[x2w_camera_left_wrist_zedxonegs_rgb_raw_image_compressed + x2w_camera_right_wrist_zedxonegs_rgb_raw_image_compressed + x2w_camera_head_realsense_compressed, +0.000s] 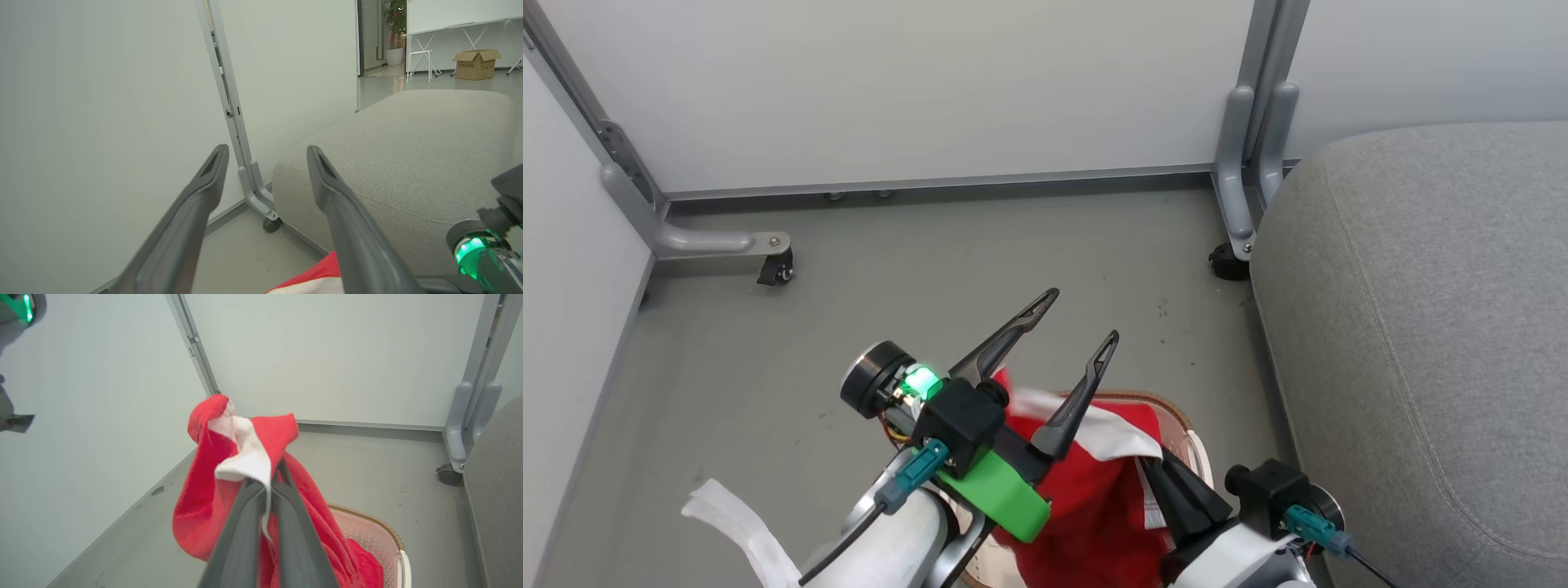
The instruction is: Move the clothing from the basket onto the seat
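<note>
A red garment with white trim (229, 486) hangs lifted above the basket (382, 528), and my right gripper (270, 477) is shut on its white edge. More red cloth (367, 565) lies inside the basket. In the head view the clothing (1094, 498) bulges over the brown basket rim (1172, 406), with my right gripper (1156, 469) pinching it from the lower right. My left gripper (1078, 322) hovers open just above and left of the cloth, nothing between its fingers (212, 171). The grey seat (1421, 327) lies to the right, close beside the basket.
White partition panels on grey metal frames close off the back and left, with casters (776, 269) (1227, 263) on the grey floor. A white cloth strip (735, 523) hangs by my left forearm. A cardboard box (476, 63) stands far beyond the seat (408, 143).
</note>
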